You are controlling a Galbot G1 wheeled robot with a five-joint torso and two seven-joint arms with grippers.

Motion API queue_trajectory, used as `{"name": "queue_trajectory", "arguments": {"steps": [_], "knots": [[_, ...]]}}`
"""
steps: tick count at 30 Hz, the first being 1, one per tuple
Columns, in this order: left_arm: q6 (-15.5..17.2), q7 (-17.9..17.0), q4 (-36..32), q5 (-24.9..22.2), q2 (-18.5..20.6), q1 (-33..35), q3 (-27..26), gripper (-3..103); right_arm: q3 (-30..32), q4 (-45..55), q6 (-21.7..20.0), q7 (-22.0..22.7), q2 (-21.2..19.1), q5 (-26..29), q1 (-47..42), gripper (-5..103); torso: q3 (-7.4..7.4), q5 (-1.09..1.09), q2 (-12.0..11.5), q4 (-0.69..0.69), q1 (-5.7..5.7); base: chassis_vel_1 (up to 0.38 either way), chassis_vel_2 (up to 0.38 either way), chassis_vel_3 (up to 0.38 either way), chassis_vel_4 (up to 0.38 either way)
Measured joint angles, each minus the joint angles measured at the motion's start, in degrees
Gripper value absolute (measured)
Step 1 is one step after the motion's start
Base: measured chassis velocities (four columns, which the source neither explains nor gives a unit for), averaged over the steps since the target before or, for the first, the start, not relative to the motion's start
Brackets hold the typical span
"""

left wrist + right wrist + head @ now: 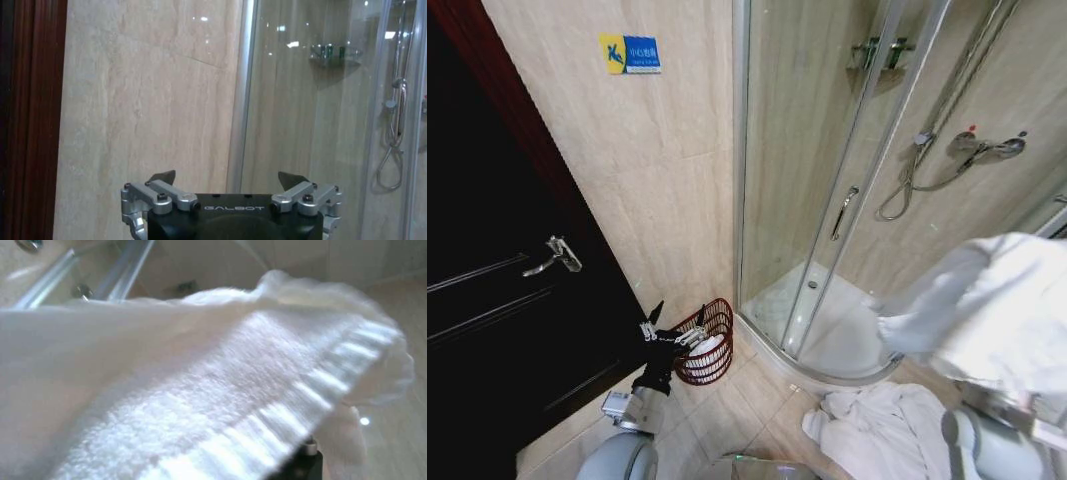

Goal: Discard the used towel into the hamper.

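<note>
The white used towel [992,310] hangs lifted at the right, bunched around my right gripper, whose fingers are buried in the cloth. In the right wrist view the towel [200,390] lies right across the camera. The hamper [719,322], a small reddish-brown wire basket, stands on the floor against the wall beside the shower's corner, with something white [710,347] inside. My left gripper [677,318] hovers open and holding nothing at the hamper's left rim. In the left wrist view the left gripper [227,177] faces the tiled wall.
A second white towel [877,425] lies crumpled on the floor in front of the shower tray [827,365]. The glass shower door [827,200] is at centre right. A dark door [507,300] with a lever handle fills the left.
</note>
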Motion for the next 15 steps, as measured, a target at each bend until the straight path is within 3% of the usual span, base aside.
{"name": "queue_trajectory", "arguments": {"steps": [4,11,13,15], "knots": [[0.0,0.0,0.0,0.0,0.0,0.0,0.0,100,-0.6,-2.1,-1.0,1.1,1.8,2.5,-2.4,11,0.0,0.01,0.0,0.0,0.0,0.0,0.0,0.0,0.0],[0.0,0.0,0.0,0.0,0.0,0.0,0.0,100,-1.0,-6.1,0.2,1.3,3.4,1.7,-4.4,11,0.0,-0.01,0.0,0.01,0.0,0.0,0.0,0.0,0.0],[0.0,0.0,0.0,0.0,0.0,0.0,0.0,100,-2.1,-6.3,-2.8,2.8,3.4,6.6,-6.5,11,0.0,0.01,0.0,0.0,0.0,0.0,0.0,0.0,0.0],[0.0,0.0,0.0,0.0,0.0,0.0,0.0,100,-2.2,-6.5,-3.4,3.1,3.3,7.4,-6.7,11,0.0,0.01,0.0,-0.01,0.0,0.0,0.0,0.0,0.0]]}}
